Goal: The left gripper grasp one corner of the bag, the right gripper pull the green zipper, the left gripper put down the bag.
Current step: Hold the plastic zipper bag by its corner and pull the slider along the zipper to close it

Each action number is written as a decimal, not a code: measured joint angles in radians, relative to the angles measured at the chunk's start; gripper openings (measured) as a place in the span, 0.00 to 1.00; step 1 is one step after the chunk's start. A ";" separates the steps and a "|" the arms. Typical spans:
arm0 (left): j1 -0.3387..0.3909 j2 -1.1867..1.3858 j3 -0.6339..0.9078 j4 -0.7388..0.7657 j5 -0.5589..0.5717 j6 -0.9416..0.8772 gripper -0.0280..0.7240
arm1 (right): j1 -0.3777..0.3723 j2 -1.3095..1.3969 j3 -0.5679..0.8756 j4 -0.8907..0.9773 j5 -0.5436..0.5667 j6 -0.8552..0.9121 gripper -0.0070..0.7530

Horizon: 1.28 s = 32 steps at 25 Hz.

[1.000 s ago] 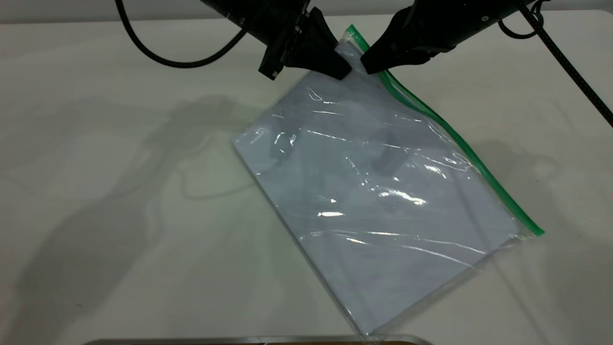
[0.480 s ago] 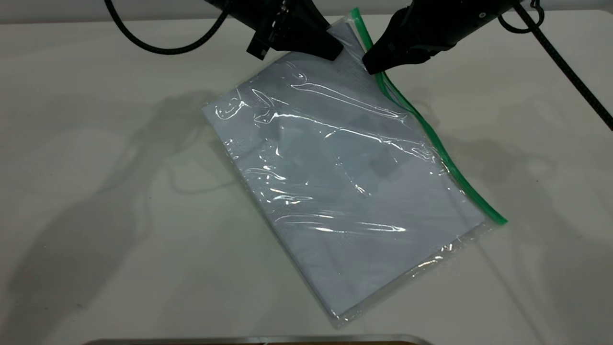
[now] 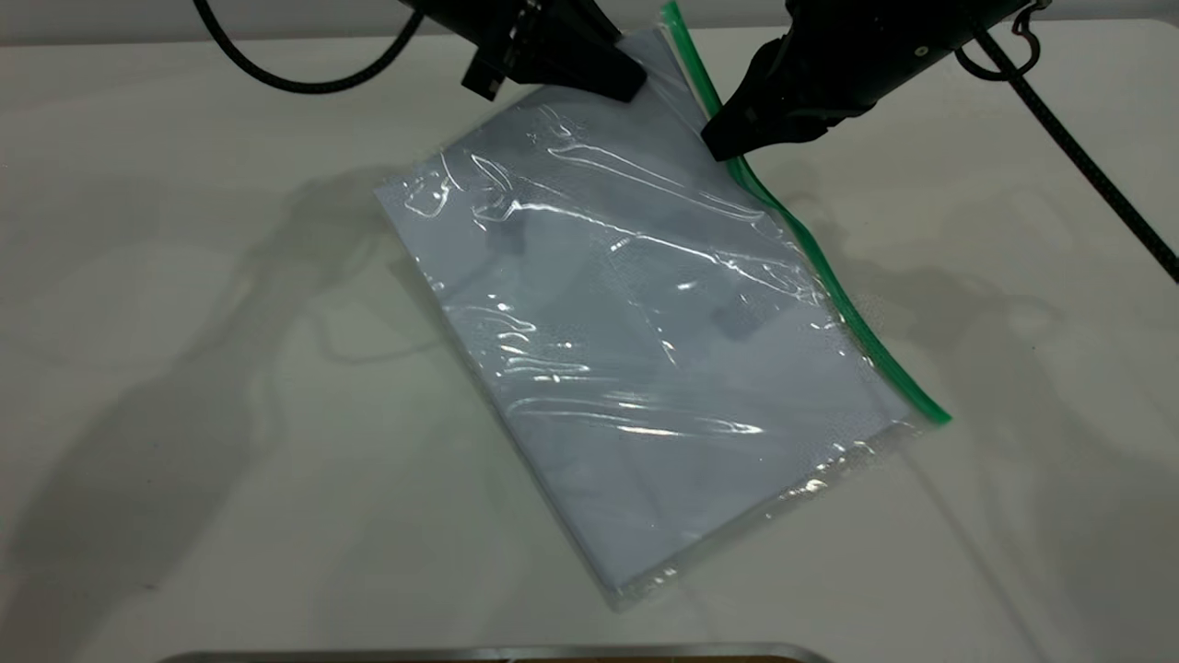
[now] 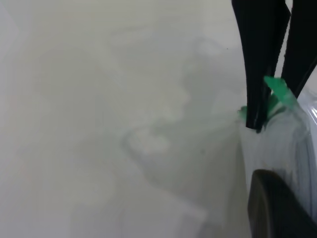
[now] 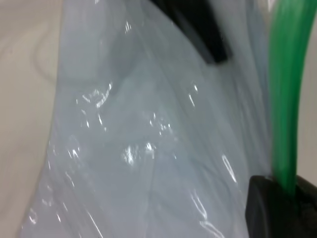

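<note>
The bag (image 3: 645, 322), a clear pouch with white paper inside, hangs tilted: its far corner is raised and its near end rests on the table. My left gripper (image 3: 631, 87) is shut on that raised far corner. The green zipper (image 3: 829, 276) runs along the bag's right edge. My right gripper (image 3: 721, 147) is shut on the zipper just below the held corner. In the right wrist view the green strip (image 5: 285, 99) runs down between my dark fingers (image 5: 275, 208), with the left gripper (image 5: 198, 25) beyond. The left wrist view shows the right gripper's fingers (image 4: 257, 74) pinching a green end (image 4: 277, 91).
The white table (image 3: 184, 368) carries only the bag. A metal rim (image 3: 497, 654) lies along the near edge. Black cables hang at the far left (image 3: 304, 83) and far right (image 3: 1087, 166).
The left gripper has lifted the bag's far corner higher and farther away. The bag's near end has slid away from the near edge and to the left. The right gripper stays on the zipper.
</note>
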 joint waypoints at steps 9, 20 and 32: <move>0.077 0.002 -0.025 0.006 0.001 -0.024 0.11 | -0.031 0.067 0.010 -0.052 -0.058 0.002 0.06; 0.107 -0.003 -0.030 0.111 -0.054 -0.107 0.11 | -0.080 0.069 0.013 -0.118 -0.008 0.122 0.06; 0.162 -0.003 -0.030 0.146 -0.049 -0.153 0.11 | -0.176 0.069 0.013 -0.301 0.063 0.356 0.06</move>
